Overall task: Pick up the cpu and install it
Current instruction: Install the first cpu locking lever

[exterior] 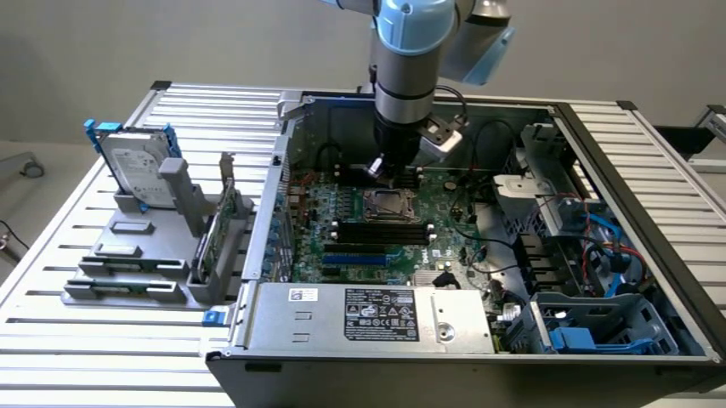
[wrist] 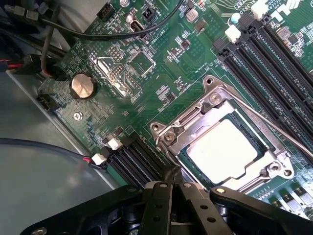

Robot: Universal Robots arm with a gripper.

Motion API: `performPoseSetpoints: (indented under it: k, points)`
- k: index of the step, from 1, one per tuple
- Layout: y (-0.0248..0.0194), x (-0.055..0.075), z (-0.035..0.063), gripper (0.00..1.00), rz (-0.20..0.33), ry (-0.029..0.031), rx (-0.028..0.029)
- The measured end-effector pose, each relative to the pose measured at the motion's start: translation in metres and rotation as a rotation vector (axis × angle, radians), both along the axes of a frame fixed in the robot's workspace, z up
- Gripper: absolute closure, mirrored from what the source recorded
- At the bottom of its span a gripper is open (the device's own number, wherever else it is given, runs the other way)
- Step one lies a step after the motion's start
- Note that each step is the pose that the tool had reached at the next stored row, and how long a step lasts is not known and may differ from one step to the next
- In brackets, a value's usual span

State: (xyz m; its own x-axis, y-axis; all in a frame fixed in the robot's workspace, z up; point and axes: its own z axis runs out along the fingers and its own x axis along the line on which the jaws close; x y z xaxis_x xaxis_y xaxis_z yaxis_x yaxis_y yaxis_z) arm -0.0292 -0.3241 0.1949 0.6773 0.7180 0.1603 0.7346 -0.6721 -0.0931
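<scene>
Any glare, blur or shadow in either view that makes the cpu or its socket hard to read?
Wrist view: the cpu in the socket is washed out to a bright featureless patch by glare; the pincer in the foreground is dark and soft, out of focus. Exterior view: even, soft lighting; the socket is small and partly shadowed by the arm above it.

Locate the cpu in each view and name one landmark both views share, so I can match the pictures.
Exterior view: the cpu sits in its socket at the middle of the green motherboard, just below the claw.
Wrist view: the cpu lies in the metal socket frame, close beyond the shut claw.
Shared landmark: the black memory slots beside the socket.
</scene>
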Motion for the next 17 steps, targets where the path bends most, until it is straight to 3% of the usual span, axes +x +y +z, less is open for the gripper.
performPoseSetpoints:
  k: [17]
  points:
    - [-0.0002, 0.0042, -0.0011, 0.89, 0.0, 0.0007, 0.0008]
